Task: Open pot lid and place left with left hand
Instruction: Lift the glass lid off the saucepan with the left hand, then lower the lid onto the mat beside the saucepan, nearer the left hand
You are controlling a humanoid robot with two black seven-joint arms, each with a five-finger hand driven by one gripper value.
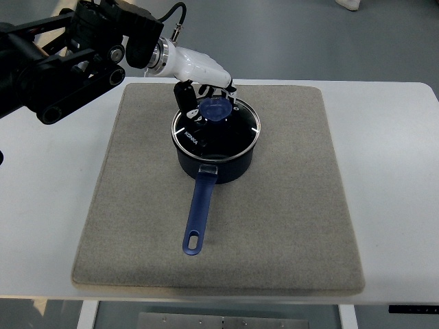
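Left hand (pixel 206 86): your fingers close around the lid knob (pixel 215 109)
Lid (pixel 226 130): sits on the pot (pixel 214 163)
Pot: on the mat (pixel 288 205)

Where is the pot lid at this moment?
In the top view the glass pot lid sits closed on the dark blue saucepan, in the upper middle of the grey mat, with the left hand reaching over its blue knob.

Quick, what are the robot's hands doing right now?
Left hand: fingers curled around the blue knob of the round glass lid; firm grip cannot be told.
Right hand: not in view.
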